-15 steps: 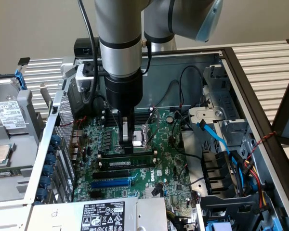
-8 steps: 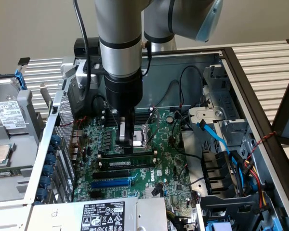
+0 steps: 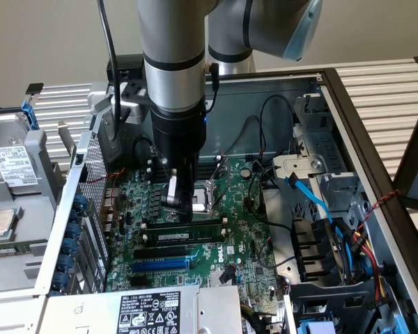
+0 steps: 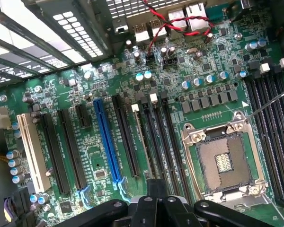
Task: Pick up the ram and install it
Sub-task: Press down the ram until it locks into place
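1. We see the gripper (image 3: 183, 204) down inside the open PC case (image 3: 348, 104), low over the motherboard (image 3: 251, 236), just beside the empty CPU socket (image 3: 207, 197).
2. Gripper state: jaws drawn fully together. We can't make out anything clamped between them; no sure grip on the ram from these views.
3. The ram (image 3: 188, 236) is the green stick with the white label. It lies in the memory-slot area of the board, directly below the gripper tip in the exterior view, between the gripper and the blue expansion slot (image 3: 164, 264).
4. Key relation: the ram's long axis runs across the exterior view, left to right, parallel to the black slots (image 3: 181, 249) and the blue slot. The gripper sits above it, roughly over the middle.
5. Gap: gripper tip and ram look close, maybe touching; we can't tell which.
6. Wrist view: the gripper's (image 4: 156, 208) dark linkage hangs over the long slots, with a thin stick edge (image 4: 141, 142) running down one slot toward it, likely the ram edge-on.
7. Our judgement: whether the ram is fully latched can't be told.
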Robot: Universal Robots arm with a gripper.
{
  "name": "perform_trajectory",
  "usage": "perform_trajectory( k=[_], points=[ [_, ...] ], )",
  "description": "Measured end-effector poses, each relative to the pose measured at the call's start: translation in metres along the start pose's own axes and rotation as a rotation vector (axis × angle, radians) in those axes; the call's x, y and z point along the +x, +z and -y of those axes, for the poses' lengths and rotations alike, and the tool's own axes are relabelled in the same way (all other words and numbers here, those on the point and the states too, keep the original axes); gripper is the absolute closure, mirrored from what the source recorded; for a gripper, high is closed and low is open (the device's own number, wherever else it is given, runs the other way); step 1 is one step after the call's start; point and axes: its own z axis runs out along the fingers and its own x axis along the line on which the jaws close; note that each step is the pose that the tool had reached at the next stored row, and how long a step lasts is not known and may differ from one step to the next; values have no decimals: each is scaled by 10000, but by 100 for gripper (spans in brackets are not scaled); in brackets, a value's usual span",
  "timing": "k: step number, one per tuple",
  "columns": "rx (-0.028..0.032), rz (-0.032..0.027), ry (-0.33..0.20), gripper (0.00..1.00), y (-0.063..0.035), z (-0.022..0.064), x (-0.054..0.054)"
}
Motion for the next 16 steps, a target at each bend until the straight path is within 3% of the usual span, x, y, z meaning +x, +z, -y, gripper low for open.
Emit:
perform_trajectory(
  k=[16],
  points=[
    [-80,1,2789,90,1,0,-1]
  ],
)
